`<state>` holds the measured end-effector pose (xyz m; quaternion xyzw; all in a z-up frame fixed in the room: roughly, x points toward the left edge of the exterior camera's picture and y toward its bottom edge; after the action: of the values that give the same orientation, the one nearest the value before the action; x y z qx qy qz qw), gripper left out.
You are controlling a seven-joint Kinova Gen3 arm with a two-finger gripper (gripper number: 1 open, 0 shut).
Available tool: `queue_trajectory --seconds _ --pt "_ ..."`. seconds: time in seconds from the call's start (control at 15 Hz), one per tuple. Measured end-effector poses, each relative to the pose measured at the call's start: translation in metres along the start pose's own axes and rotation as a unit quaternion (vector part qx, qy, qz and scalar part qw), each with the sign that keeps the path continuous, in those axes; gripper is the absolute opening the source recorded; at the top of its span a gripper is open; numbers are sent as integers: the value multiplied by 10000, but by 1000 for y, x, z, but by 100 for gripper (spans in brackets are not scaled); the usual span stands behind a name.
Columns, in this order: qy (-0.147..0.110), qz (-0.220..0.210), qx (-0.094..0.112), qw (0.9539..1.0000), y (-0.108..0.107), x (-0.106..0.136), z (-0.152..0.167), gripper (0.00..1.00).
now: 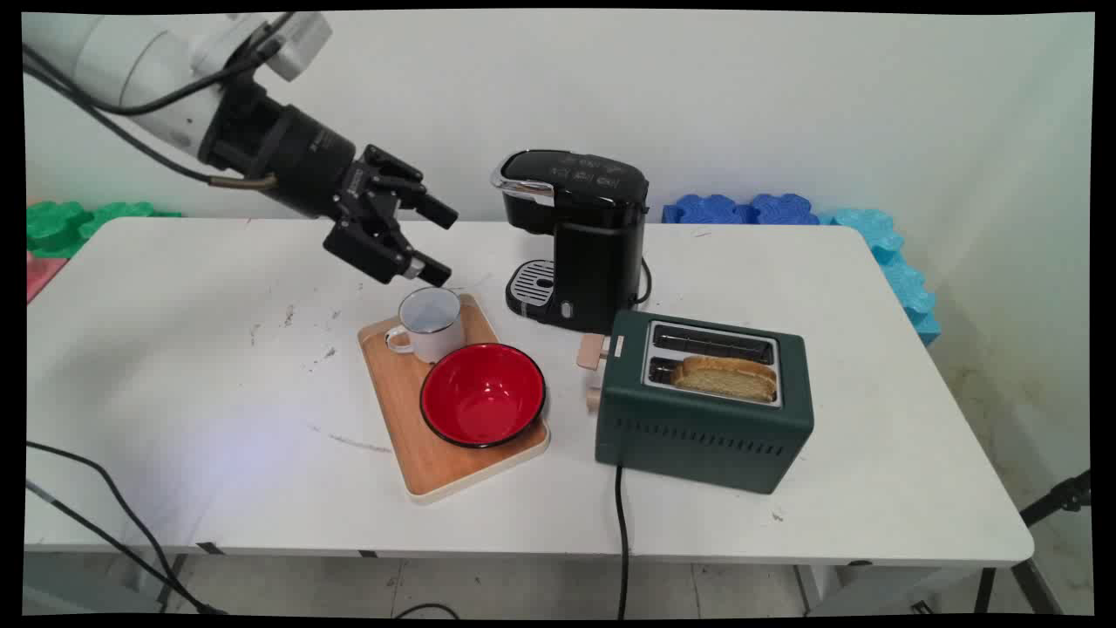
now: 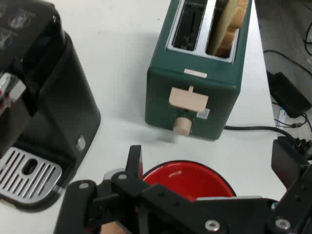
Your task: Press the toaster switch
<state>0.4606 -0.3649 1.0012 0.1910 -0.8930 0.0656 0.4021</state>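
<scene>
My gripper (image 1: 438, 243) hangs open just above and behind a white enamel mug (image 1: 429, 323), touching nothing. The mug stands at the far end of a wooden tray (image 1: 403, 417), with a red bowl (image 1: 482, 394) beside it on the near side. In the hand view the open gripper (image 2: 209, 168) frames the red bowl (image 2: 191, 182), with one finger (image 2: 134, 160) to its left; the mug is hidden. A black coffee machine (image 1: 580, 240) stands right of the gripper. A green toaster (image 1: 706, 406) holds a slice of bread (image 1: 724, 377) in its near slot.
The hand view shows the coffee machine (image 2: 44, 107) at left and the toaster (image 2: 195, 87) with its beige lever (image 2: 188, 100) and bread (image 2: 233, 24). The toaster's cord (image 1: 622, 523) drops over the front edge. Blue foam mats (image 1: 741, 209) and green ones (image 1: 61, 222) lie behind the table.
</scene>
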Motion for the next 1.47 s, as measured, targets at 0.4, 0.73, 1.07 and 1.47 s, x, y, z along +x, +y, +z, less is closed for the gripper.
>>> queue_trajectory --seconds 0.4,0.73,1.07,1.47 --pt "64 437 -176 9989 -5 35 19 100" --pt "121 802 -298 9963 -9 70 45 100" --pt "37 1253 -435 9912 -15 94 77 100" --pt "-243 1649 -577 9843 -18 98 116 0"
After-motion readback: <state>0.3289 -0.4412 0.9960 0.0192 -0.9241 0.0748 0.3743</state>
